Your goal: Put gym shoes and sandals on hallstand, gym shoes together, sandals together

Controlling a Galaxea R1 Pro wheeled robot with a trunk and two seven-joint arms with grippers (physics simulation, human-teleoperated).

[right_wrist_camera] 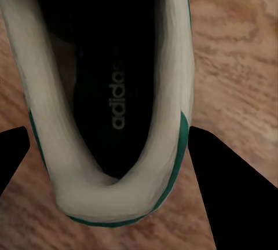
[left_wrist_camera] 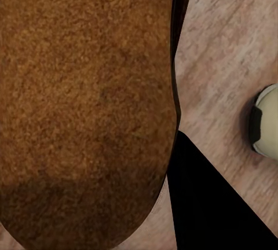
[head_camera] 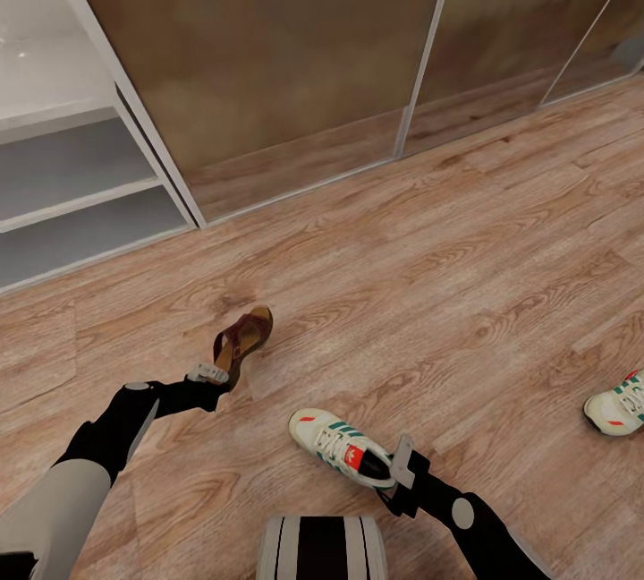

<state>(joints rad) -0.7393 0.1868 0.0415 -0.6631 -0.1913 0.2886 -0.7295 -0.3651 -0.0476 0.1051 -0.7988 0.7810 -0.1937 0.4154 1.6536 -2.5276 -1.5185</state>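
In the head view, the left gripper [head_camera: 217, 373] is at the heel end of one sandal [head_camera: 241, 343], which is sole-down, and I judge the fingers are closed on it. The right gripper [head_camera: 400, 464] is at the heel of one gym shoe [head_camera: 340, 446], which lies on the floor near the robot; the second gym shoe [head_camera: 617, 405] is well apart, at the right edge. The pale grey hallstand [head_camera: 80, 195] with its open shelves is at the upper left — nothing is on the visible shelves yet. In the left wrist view, the brown sole of the sandal [left_wrist_camera: 87, 105] is very close to the camera, with one dark finger [left_wrist_camera: 208, 203] beside it. In the right wrist view, the heel opening of the gym shoe [right_wrist_camera: 110, 99] sits between the two dark fingers [right_wrist_camera: 231, 186], which sit close against both sides of the shoe. I think the sandal is light and flat, easy to pinch at the heel edge. The shoe is soft at the collar, so the padded heel rim is a good place to hold.
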